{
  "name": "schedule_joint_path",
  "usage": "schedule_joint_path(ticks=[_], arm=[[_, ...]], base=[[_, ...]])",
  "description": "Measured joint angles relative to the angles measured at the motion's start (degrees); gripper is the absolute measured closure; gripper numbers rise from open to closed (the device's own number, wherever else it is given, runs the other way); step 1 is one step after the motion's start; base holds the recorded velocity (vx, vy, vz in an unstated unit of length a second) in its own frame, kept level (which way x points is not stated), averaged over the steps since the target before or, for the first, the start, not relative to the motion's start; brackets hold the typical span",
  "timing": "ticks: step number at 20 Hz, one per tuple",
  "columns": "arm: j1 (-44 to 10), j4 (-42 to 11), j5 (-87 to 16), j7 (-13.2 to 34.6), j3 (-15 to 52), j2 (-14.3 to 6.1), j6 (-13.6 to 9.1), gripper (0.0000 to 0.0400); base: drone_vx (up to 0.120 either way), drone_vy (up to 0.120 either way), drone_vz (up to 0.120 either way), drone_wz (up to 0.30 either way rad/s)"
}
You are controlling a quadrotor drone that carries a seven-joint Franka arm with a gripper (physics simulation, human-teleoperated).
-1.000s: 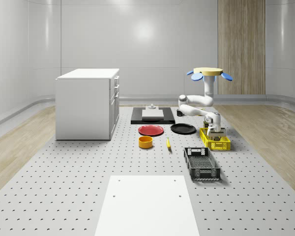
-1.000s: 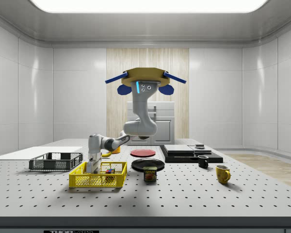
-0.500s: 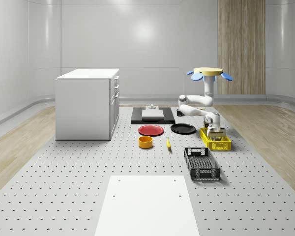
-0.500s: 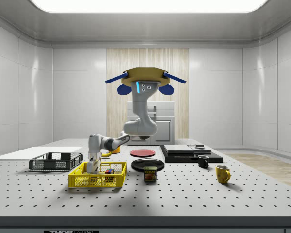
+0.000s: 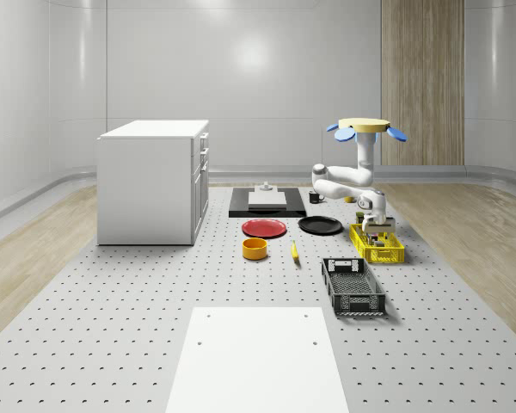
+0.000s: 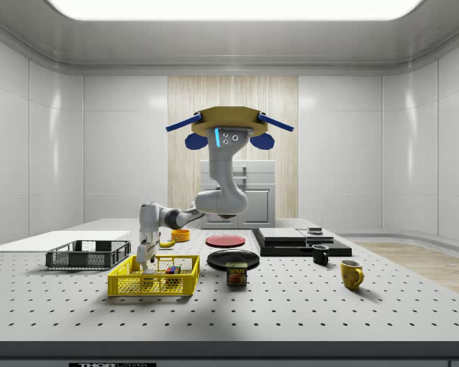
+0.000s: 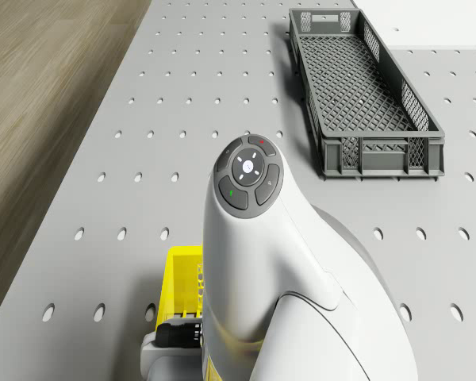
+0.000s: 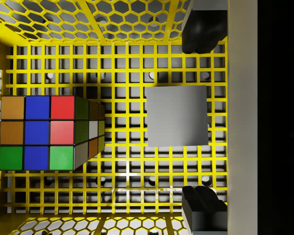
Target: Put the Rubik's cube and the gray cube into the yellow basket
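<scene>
Hovering well above the perforated table (image 5: 112, 327), the drone (image 6: 229, 126) sits over the strip of surface between the yellow basket (image 6: 153, 283) and the black plate (image 6: 233, 258), with its arm reaching down and toward the side view's left to the basket. The gripper (image 8: 202, 120) hangs just above the basket's open top, pointing straight down into it, with its fingers (image 8: 201, 29) spread wide and holding nothing.

Inside the basket, the gray cube (image 8: 177, 115) lies on the mesh floor directly below the gripper, between the two fingertips but apart from both. The Rubik's cube (image 8: 49, 132) rests on the same floor beside it, close to one end wall, with a bare strip of mesh separating the two cubes. Neither cube touches the long side walls.

The basket stands near the table's edge on the whole-scene view's right. A dark gray crate (image 5: 353, 286) lies nearer the front edge, well apart from the basket, with open perforated surface between them. On the basket's other side the black plate and a red plate (image 5: 264, 228) lie toward the table's middle, and an orange bowl (image 5: 254, 249) sits in front of the red plate. In the side view a small can (image 6: 236, 274) stands just beside the basket's end, and a black mug (image 6: 320, 254) and a yellow mug (image 6: 351, 274) stand farther toward that view's right. A white cabinet (image 5: 153, 181) occupies the table's far left part in the whole-scene view, well clear of the arm.
</scene>
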Motion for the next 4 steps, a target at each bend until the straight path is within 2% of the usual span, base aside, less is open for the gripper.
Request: schedule_joint_path(ticks=[4], arm=[[0.2, -0.3, 1.1, 0.1, 1.2, -0.1, -0.4, 0.0001]], base=[[0.000, 0.000, 0.000, 0.000]])
